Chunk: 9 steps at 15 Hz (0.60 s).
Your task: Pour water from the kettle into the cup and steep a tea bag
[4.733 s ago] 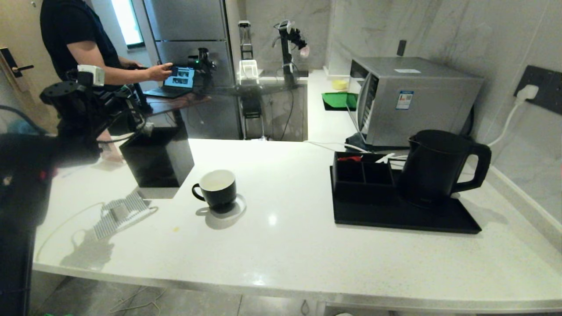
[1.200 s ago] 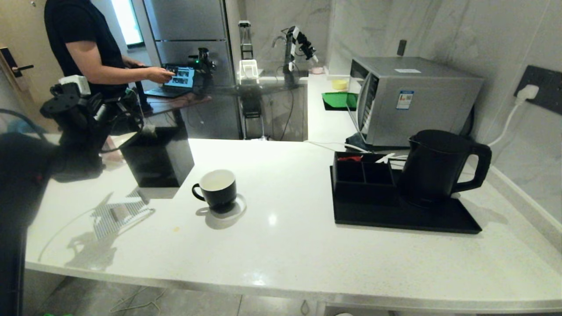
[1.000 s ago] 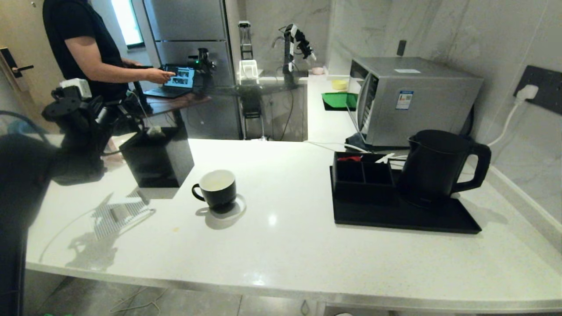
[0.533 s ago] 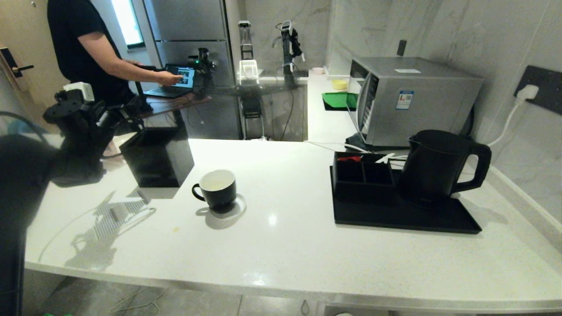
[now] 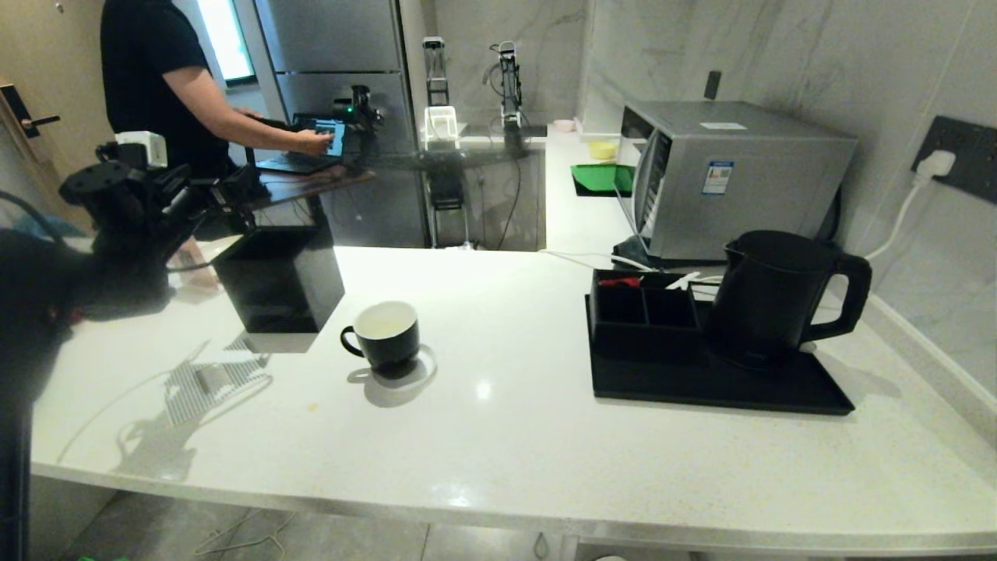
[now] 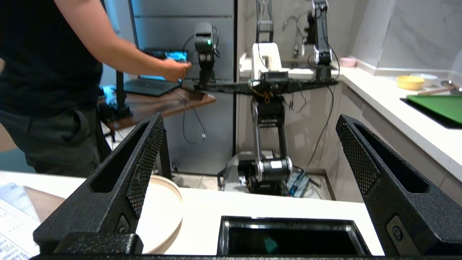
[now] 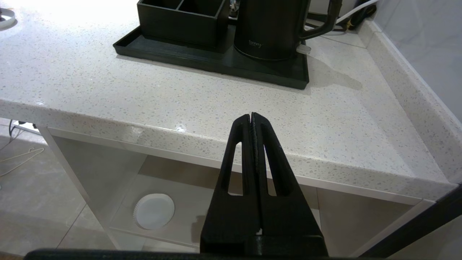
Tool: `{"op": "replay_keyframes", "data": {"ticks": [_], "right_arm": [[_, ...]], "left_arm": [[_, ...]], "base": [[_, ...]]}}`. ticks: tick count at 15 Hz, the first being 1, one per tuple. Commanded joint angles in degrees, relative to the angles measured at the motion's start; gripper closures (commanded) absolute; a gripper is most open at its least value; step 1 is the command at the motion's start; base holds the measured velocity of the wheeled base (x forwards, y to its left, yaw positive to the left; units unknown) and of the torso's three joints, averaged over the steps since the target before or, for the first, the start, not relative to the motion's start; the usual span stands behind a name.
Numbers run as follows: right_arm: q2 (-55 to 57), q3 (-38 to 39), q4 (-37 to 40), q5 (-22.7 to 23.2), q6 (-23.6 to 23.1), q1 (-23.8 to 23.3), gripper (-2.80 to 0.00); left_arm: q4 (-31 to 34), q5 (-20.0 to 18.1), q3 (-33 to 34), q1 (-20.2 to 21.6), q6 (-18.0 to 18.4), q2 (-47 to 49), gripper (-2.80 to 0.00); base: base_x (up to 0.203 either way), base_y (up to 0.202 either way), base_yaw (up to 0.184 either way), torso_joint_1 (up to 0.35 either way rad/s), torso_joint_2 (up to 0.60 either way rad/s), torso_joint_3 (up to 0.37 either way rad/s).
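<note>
Apparently fetching the tea bag: left gripper (image 6: 249, 173), jaws spread, hovers over the box (image 6: 288, 236) at mid-left and must dip in; the right gripper (image 7: 252, 119) is pressed together.

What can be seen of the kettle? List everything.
The kettle is a tall matte black jug with a flat lid, a small pointed spout facing left in the head view and a big loop handle on the right. It stands upright on the black tray, beside the divided box. Nothing grips it.

Head and right-wrist views: shared kettle (image 5: 767, 300)
</note>
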Motion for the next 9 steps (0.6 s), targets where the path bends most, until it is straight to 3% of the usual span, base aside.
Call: {"op": "replay_keyframes", "data": {"ticks": [1, 4, 5, 9], "right_arm": [[0.0, 0.0, 0.0, 0.0, 0.0, 0.0, 0.0], [0.0, 0.0, 0.0, 0.0, 0.0, 0.0, 0.0], [0.0, 0.0, 0.0, 0.0, -0.1, 0.1, 0.0], [0.0, 0.0, 0.0, 0.0, -0.1, 0.1, 0.0]], "left_arm": [[-0.5, -0.1, 0.2, 0.0, 0.0, -1.2, -2.8], [-0.6, -0.1, 1.2, 0.0, 0.1, -2.6, -2.8], [-0.6, -0.1, 1.2, -0.1, 0.1, -2.7, 0.0], [-0.3, 0.1, 1.4, -1.3, 0.1, -5.2, 0.0]], "base": [[0.0, 0.0, 0.0, 0.0, 0.0, 0.0], [0.0, 0.0, 0.0, 0.0, 0.0, 0.0], [0.0, 0.0, 0.0, 0.0, 0.0, 0.0], [0.0, 0.0, 0.0, 0.0, 0.0, 0.0]]}}
